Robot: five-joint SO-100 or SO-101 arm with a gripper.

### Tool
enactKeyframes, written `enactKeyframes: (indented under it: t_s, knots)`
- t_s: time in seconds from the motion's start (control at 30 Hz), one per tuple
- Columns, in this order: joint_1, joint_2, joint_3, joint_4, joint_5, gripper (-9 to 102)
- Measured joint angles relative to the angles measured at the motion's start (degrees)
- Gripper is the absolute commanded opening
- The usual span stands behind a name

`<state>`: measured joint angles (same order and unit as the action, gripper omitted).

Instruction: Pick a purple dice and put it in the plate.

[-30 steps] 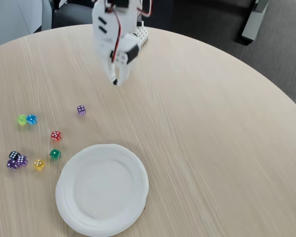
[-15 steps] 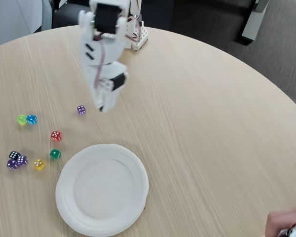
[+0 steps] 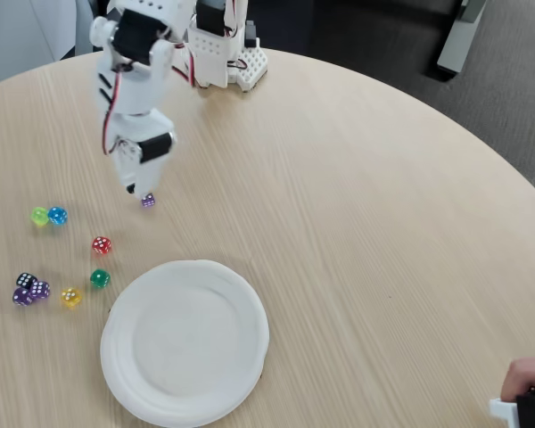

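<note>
Gripper (image 3: 135, 189) hangs just above the purple dice (image 3: 148, 201) on the table (image 3: 357, 223); we can't tell whether its jaws are parted or closed. We see the dice lying loose, up-left of the white plate (image 3: 185, 341), apart from the other dice cluster (image 3: 58, 267) at left.

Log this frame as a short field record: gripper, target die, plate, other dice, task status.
gripper: the gripper hangs over the table, tips just left of the target die; open or shut not discernible
target die: the purple dice lies on the table, apart from the other dice
plate: the plate is white, nothing in it
other dice: coloured dice scattered left of the plate, two more purple among them
person: a hand at the lower right corner
status: die not yet picked
</note>
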<state>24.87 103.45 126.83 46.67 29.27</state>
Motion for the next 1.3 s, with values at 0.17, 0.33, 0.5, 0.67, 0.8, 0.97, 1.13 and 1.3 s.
enactKeyframes:
  t_s: [0.17,0.33,0.5,0.67,0.8,0.97,1.13,1.3]
  knots:
    - [1.05,0.00,0.00,0.00,-0.18,8]
    - [0.26,0.00,0.00,0.09,3.43,9]
    - [-2.81,0.00,0.00,0.18,5.89,9]
    - [-6.15,0.00,0.00,0.18,8.00,10]
    - [-6.42,0.00,0.00,0.18,8.17,10]
    - [-6.86,0.00,0.00,0.18,8.17,10]
    - [-6.86,-1.14,0.00,0.26,10.20,9]
    - [-6.86,-4.57,0.00,0.62,14.33,10]
